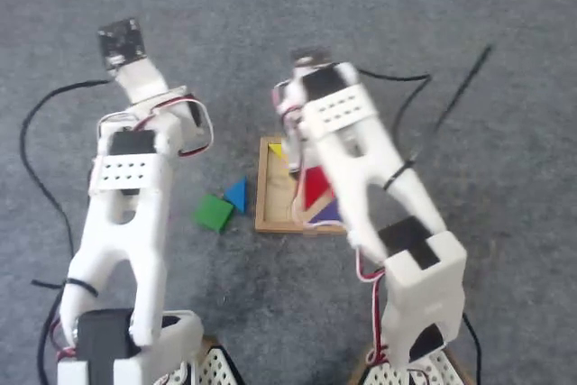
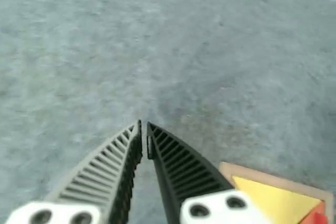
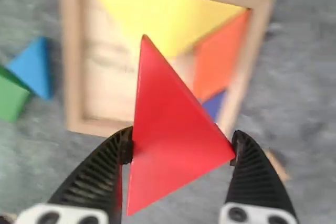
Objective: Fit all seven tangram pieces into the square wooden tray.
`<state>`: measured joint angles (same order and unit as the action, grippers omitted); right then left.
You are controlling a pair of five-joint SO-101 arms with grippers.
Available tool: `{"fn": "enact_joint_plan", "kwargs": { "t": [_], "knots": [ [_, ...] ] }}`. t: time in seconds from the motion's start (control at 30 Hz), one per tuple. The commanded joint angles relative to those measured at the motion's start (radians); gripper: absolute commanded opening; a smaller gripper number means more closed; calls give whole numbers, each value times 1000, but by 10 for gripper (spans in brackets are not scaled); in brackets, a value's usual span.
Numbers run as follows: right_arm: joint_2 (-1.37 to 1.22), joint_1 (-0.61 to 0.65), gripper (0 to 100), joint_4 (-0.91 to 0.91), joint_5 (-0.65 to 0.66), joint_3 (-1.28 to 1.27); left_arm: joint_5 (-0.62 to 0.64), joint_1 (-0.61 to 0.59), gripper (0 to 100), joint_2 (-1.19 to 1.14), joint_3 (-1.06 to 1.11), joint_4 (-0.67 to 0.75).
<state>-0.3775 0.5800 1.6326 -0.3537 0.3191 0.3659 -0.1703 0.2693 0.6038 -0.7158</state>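
Observation:
The square wooden tray [image 1: 269, 196] lies on the grey carpet between the two arms. In the right wrist view the tray [image 3: 71, 66] holds a yellow triangle [image 3: 157, 14], an orange piece [image 3: 220, 61] and a bluish-purple piece [image 3: 212, 103]. Above it my right gripper [image 3: 182, 137] is shut on a large red triangle [image 3: 168, 129], also visible from above as the red triangle [image 1: 315, 188] under the right arm. A small blue triangle [image 1: 236, 194] and a green piece [image 1: 213, 213] rest on the carpet just left of the tray. My left gripper [image 2: 143, 124] is shut and holds nothing, above bare carpet near the tray's corner [image 2: 231, 170].
Grey carpet covers the whole table. Black cables trail at the far left [image 1: 36, 132] and the back right [image 1: 451, 96]. The arms' bases stand at the near edge. A light wall runs along the far edge.

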Motion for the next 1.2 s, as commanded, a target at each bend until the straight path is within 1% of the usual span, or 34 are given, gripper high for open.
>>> {"fn": "enact_joint_plan", "kwargs": {
  "t": [0.0, 0.1, 0.17, 0.3, 0.4, 0.47, 0.6, 0.77, 1.0, 1.17],
  "knots": [
    [84, 64, 137, -114, -118, -29, -8, -77, 16, 129, -12, -68],
    [84, 102, 137, -197, -158, -87, -14, -129, 16, 226, 61, -87],
    [84, 124, 137, -232, -157, -117, -26, -157, 16, 305, 142, -64],
    [84, 131, 137, -309, -157, -164, -106, -175, 16, 466, 325, 52],
    [84, 130, 137, -360, -155, -206, -132, -173, 16, 555, 447, 150],
    [84, 130, 138, -377, -155, -224, -135, -170, 17, 592, 492, 195],
    [81, 130, 150, -381, -153, -233, -135, -169, 17, 589, 509, 215],
    [25, 137, 263, -381, -152, -227, -135, -170, 17, 562, 510, 241],
    [-45, 140, 273, -372, -107, -141, -133, -173, 17, 563, 510, 241],
    [-105, 157, 290, -369, -109, -94, -127, -173, 17, 565, 510, 241]
  ]
}}
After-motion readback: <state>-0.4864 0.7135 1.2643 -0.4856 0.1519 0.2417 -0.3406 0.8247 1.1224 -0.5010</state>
